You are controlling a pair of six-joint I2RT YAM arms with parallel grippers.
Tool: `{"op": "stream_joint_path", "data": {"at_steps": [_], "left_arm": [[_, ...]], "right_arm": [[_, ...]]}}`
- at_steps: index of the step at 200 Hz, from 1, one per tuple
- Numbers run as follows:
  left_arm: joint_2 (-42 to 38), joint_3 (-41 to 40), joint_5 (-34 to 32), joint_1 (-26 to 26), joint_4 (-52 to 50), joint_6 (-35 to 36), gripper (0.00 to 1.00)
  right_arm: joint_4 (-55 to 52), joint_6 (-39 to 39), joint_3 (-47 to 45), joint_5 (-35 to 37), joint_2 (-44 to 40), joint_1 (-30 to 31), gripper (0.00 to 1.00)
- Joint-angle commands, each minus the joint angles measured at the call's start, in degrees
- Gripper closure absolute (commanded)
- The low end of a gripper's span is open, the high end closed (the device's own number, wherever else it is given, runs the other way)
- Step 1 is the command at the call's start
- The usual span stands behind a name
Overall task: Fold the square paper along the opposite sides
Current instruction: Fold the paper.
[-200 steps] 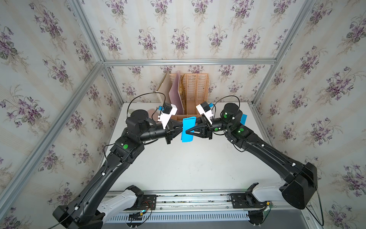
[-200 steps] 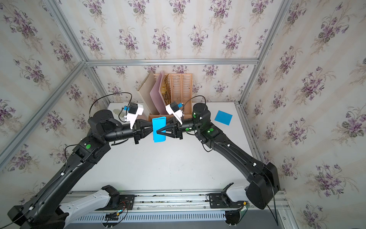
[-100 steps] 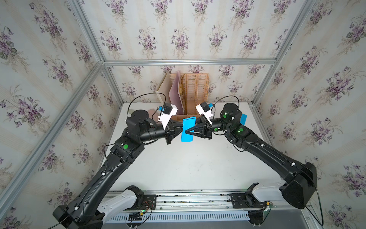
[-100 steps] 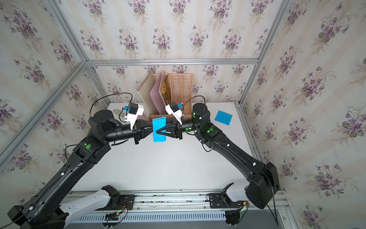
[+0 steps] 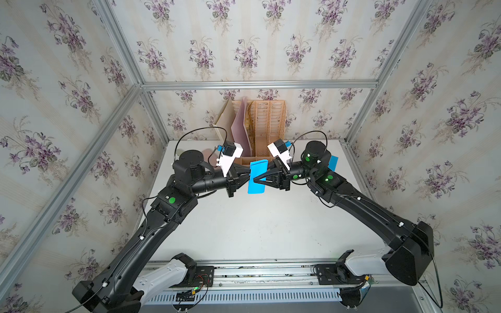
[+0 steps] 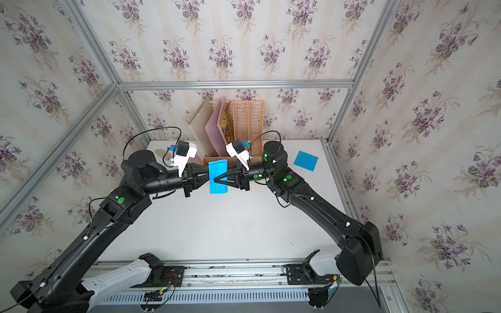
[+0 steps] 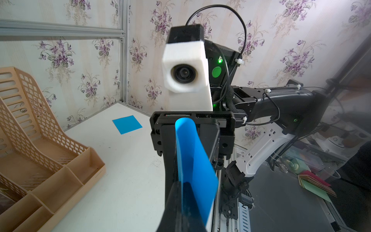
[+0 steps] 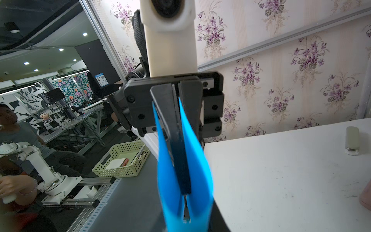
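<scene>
Blue square paper (image 5: 257,176) bent into a loose U, held in the air above the bench (image 5: 257,230) between both arms, left fingers (image 8: 177,144) pressed together on it, right fingers (image 7: 169,144) straddling its flaps, their grip unclear, second blue sheet (image 6: 305,161) flat at the bench's back right.

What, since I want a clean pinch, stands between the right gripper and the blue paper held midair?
Nothing visible: the right gripper straddles the blue paper, jaws either side, while the left gripper holds it from opposite.
</scene>
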Motion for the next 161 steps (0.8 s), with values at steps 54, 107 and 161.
{"op": "stream_joint_path", "data": {"at_steps": [54, 107, 161], "left_arm": [[-0.20, -0.12, 0.14, 0.03, 0.75, 0.76, 1.00], [-0.20, -0.14, 0.04, 0.07, 0.66, 0.86, 1.00], [-0.04, 0.36, -0.82, 0.01, -0.14, 1.70, 1.00]], "right_arm": [[0.89, -0.30, 0.12, -0.03, 0.19, 0.17, 0.80], [0.87, -0.38, 0.11, -0.02, 0.21, 0.30, 0.84], [0.77, -0.30, 0.07, 0.07, 0.30, 0.43, 0.99]]}}
